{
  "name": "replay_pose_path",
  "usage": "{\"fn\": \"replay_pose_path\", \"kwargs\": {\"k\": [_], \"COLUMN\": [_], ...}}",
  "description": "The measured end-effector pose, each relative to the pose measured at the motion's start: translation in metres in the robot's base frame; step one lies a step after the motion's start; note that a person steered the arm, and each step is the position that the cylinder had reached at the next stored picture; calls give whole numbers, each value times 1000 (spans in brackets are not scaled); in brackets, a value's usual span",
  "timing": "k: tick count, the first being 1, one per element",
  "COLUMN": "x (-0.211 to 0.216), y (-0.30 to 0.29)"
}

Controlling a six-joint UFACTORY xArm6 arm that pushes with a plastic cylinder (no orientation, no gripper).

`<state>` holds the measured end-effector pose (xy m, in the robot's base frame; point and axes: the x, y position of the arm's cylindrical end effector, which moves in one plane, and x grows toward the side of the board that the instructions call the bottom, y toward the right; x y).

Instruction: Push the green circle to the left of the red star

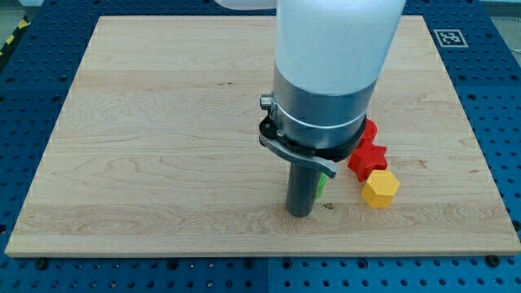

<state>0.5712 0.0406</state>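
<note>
White arm (pixel 338 32), grey collar (dark rod)

- Green circle (pixel 321 184): only a thin bright-green sliver visible, the rest hidden behind the dark rod; low on the wooden board, right of centre; shape not discernible.
- Red star (pixel 367 155): glossy red, pointed lobes, lying flat on the board just to the view's right of the green sliver, slightly higher; upper part visible.

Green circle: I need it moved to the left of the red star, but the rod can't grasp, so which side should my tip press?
Only a sliver of the green circle shows behind my tip. The red star sits to its right, so contacting its right edge, pushing leftward, seems best.
</note>
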Motion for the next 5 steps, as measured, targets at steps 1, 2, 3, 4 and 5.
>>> {"fn": "replay_pose_path", "kwargs": {"k": [1,2,3,4,5], "x": [-14,-20,-10,-1,-12], "y": [0,0,4,11,17]}}
